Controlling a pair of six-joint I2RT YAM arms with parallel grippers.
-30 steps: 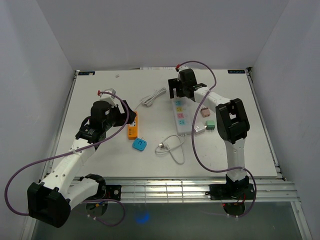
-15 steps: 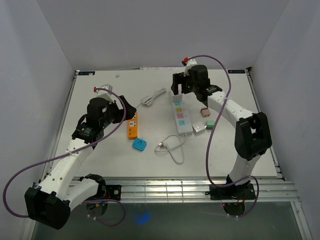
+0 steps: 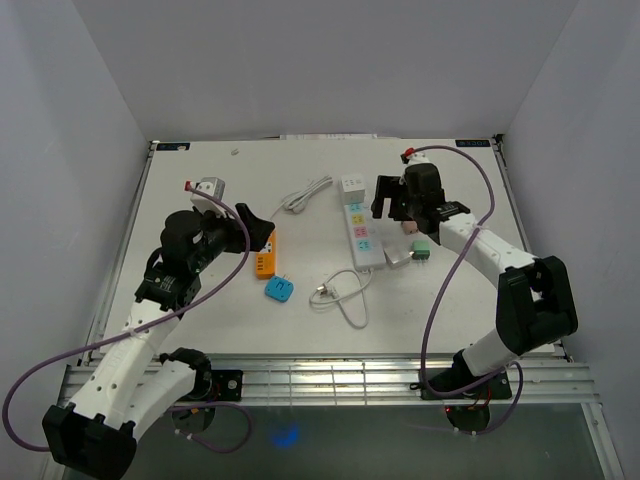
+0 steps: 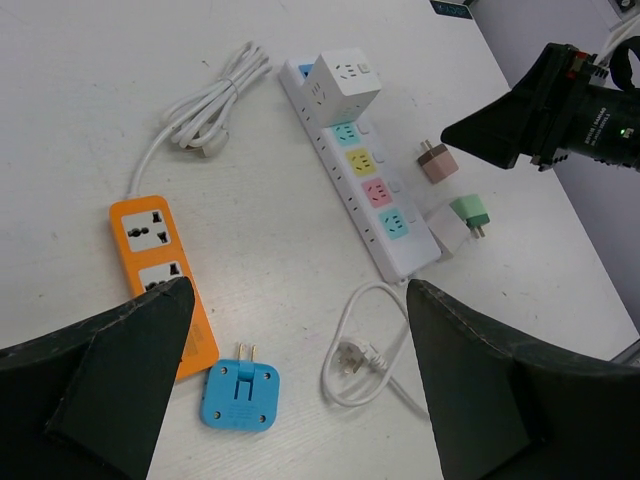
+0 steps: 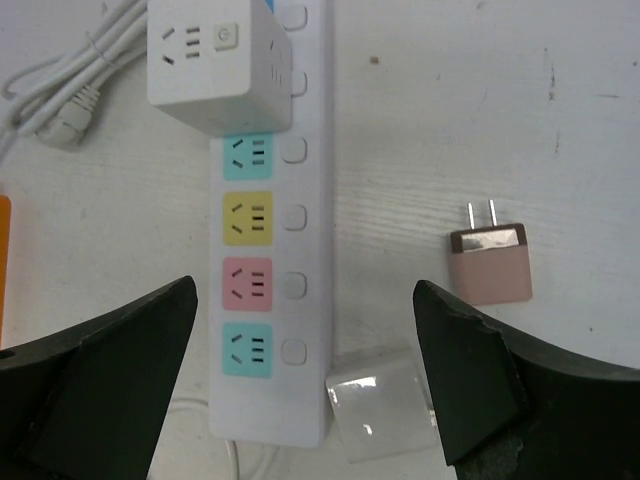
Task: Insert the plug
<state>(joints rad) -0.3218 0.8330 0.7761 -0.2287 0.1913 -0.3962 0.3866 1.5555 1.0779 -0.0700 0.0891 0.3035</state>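
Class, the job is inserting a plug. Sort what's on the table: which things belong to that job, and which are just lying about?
Likely the job: white power strip; white cube plug, sitting on its end socket; pink plug; green plug; small white block beside the strip.
Lying about: orange power strip; blue plug.

Worktop (image 5: pixel 450 120): pale, lightly scuffed.
Power strip (image 5: pixel 312 250): white, lying lengthwise up the frame; four free sockets faced teal, yellow, pink and teal, each with a button beside it.
Cube adapter (image 5: pixel 218 65): white, seated on the strip's upper end.
Pink plug (image 5: pixel 490 272): two prongs, lying flat, well right of the strip.
Translucent block (image 5: pixel 378 412): at the strip's lower right corner.
White cable (image 5: pixel 70 85): bundled, upper left.
Right gripper (image 5: pixel 305 290): dark fingers (image 5: pixel 110 390) spread wide, holding nothing.
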